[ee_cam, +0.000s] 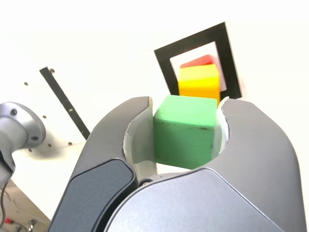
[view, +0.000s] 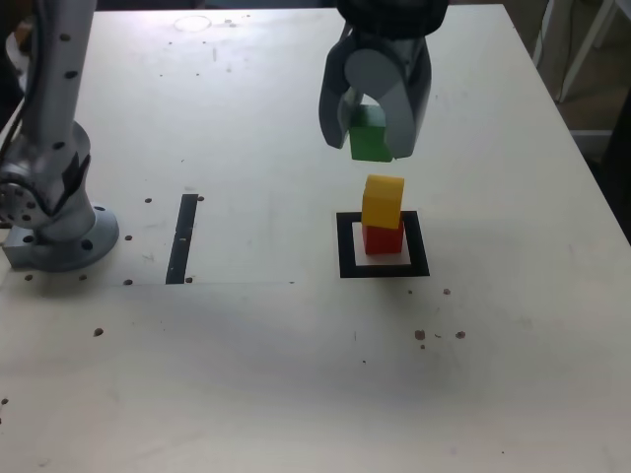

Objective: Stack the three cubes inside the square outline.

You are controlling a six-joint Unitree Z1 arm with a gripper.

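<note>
Green cube (ee_cam: 185, 130) is gripped between the two fingers of the hand (view: 370, 118), raised clear of the surface (view: 256, 374). Yellow cube (view: 383, 202) rests on the red cube (view: 384, 238), which sits within the square outline (view: 348, 266). In the exterior view the held cube appears just beyond the stack; whether it is aligned over it cannot be confirmed. Placement of the third cube is judged to be the step outstanding. Principal risk: if lowered short of the stack or off centre, the green cube could catch the yellow one's edge and topple it. Secondary risk: release before full contact could let the cube drop and bounce, or a finger opening unevenly could drag it sideways. Any offset between the lower two would reduce the margin. Orientation: the green cube presents one face toward the wrist camera, with its top face visible and its sides running roughly along the fingers. Being a cube, it has no long axis; only its face alignment with the yellow block matters.
</note>
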